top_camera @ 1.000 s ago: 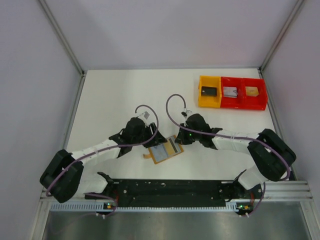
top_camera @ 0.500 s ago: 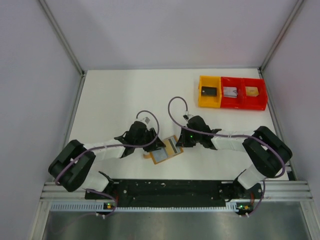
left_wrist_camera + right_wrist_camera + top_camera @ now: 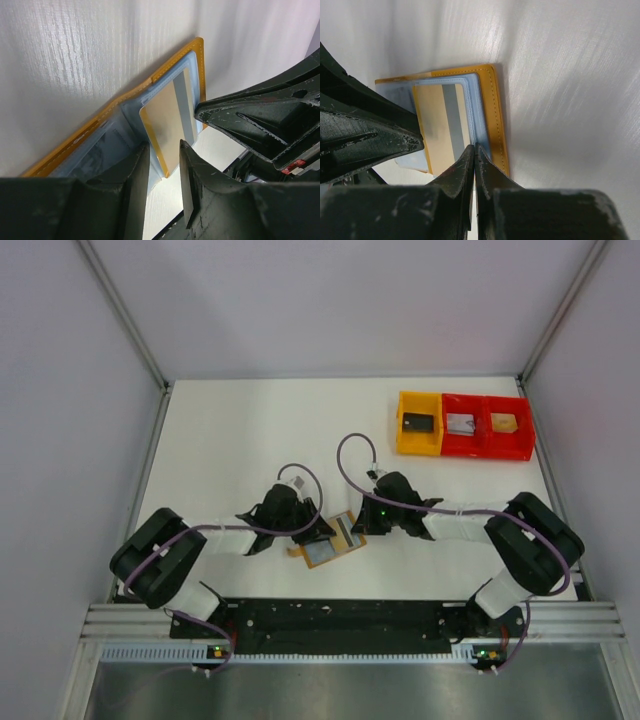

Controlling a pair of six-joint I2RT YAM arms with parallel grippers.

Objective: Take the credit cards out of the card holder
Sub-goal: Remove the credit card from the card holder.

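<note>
- Lying open on the white table (image 3: 230, 430), the card holder (image 3: 322, 552) is in the near middle part, between the two grippers. Its grey-blue inner face is turned up and its tan-orange border shows around it.
- One credit card (image 3: 172, 120), tan with a grey stripe along its length, sticks partly out of a grey-blue pocket (image 3: 479, 107) in the right half of the card holder. It lies flat, and I cannot tell whether other cards are under it.
- The left gripper (image 3: 164, 172) reaches in low from the left side. Its jaws stand partly apart with a narrow gap, and one corner of the credit card goes into this gap. Whether the fingers (image 3: 137, 175) already touch the card, the wrist view does not show clearly.
- The right gripper (image 3: 474, 152) reaches in from the right side. Its jaws are pressed fully together and nothing is between them. Its tip is over the grey-blue inner face, just at the edge of the credit card. I cannot tell if it presses down.
- The two grippers are close to each other, with only the card between their tips.
- A yellow tray (image 3: 402, 425) and a red tray (image 3: 528, 430) stand side by side at the far right, touching, well apart from the card holder. Small rectangles lie in them.
</note>
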